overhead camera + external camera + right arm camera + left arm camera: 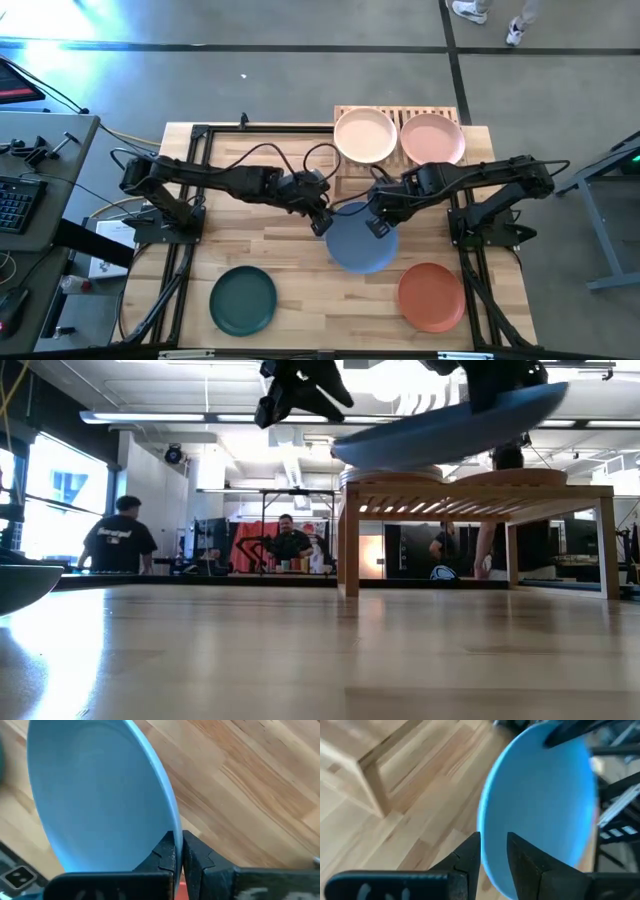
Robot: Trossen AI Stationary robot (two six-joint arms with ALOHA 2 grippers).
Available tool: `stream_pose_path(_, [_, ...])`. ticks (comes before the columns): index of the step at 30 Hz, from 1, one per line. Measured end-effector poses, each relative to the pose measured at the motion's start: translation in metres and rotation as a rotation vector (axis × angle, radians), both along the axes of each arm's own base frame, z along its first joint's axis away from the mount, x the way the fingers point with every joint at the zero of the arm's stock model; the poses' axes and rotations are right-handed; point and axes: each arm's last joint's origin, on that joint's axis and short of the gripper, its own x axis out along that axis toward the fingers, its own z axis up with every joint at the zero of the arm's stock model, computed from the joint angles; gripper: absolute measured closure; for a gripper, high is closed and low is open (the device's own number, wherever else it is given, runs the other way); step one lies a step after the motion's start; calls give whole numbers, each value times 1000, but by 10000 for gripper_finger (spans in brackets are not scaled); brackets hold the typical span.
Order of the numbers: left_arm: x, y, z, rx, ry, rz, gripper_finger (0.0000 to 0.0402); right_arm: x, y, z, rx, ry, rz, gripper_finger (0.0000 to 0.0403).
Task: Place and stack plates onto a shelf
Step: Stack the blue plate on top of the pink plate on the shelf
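A blue plate [360,243] hangs tilted over the middle of the table, with my right gripper [380,224] shut on it. My left gripper [322,224] stands open at the plate's left rim. In the left wrist view that rim [487,845] shows in the gap between the fingers, and I see no touch. The shelf [400,116] stands at the far edge. On its slats rest a peach plate [365,135] and a pink plate [432,138]. A dark green plate [243,300] and a terracotta plate [431,296] lie flat near the front edge. My right gripper pinches the blue plate's rim [169,827] on its far right side, one finger on the upper face and one on the underside. The fingers come steeply from above. The plate is lifted clear and tilted, its held side higher and its left side [345,452] lower.
The shelf [480,495] stands just beyond the lifted plate. Black base frames [185,215] run along both table sides. Bare tabletop lies between the two front plates. People sit and stand in the room behind the table.
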Motion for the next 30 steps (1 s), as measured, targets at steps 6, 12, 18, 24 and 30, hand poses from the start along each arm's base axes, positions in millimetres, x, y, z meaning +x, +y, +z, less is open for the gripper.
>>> stream_pose_path(6, [-10,8,15,8,-32,-10,316,-11,-4,2,-14,70,-6,402])
stream_pose_path(12, [-24,17,34,45,-89,-14,316,-32,-19,18,-49,45,-29,402])
stream_pose_path(18, [-36,28,50,96,-134,-18,316,-66,-41,44,-113,-78,-74,402])
stream_pose_path(24, [-42,42,56,175,-141,-28,316,-110,-69,66,-221,-176,-168,403])
stream_pose_path(30, [-42,61,53,259,-114,-31,316,-157,-87,81,-311,-252,-283,403])
